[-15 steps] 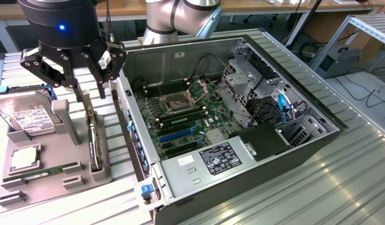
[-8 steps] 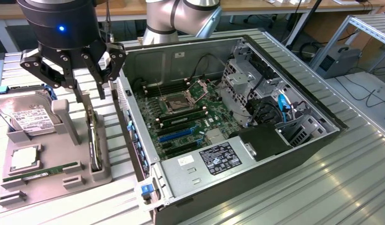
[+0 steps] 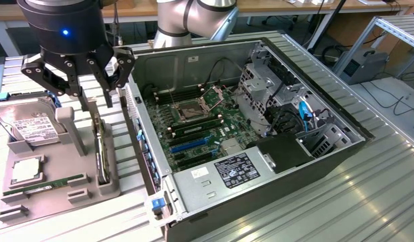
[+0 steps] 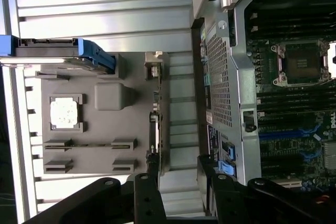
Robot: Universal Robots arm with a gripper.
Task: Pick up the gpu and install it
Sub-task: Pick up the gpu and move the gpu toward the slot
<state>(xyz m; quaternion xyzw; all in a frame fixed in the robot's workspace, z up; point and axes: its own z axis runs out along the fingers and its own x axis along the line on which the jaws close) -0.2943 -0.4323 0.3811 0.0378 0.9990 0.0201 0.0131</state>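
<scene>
The gpu (image 3: 99, 151) is a thin dark card standing on its edge in a slot along the side of the grey holder tray (image 3: 82, 194) that is nearest the computer case. From the wrist I see the gpu (image 4: 154, 129) edge-on, with its silvery bracket at one end. My gripper (image 3: 97, 102) hangs open just above the card's far end, nothing between its fingers. In the wrist view my gripper (image 4: 177, 187) has one dark finger (image 4: 147, 195) over the card's line and the other toward the case.
The open computer case (image 3: 314, 166) lies at the exterior view's right, its motherboard (image 3: 193, 126) and blue slots (image 3: 186, 143) exposed. The tray also holds a silver hard drive (image 3: 28, 126), a processor chip (image 3: 25, 171) and a green memory stick (image 3: 49, 184). The case's perforated wall (image 4: 220, 77) runs close beside the tray.
</scene>
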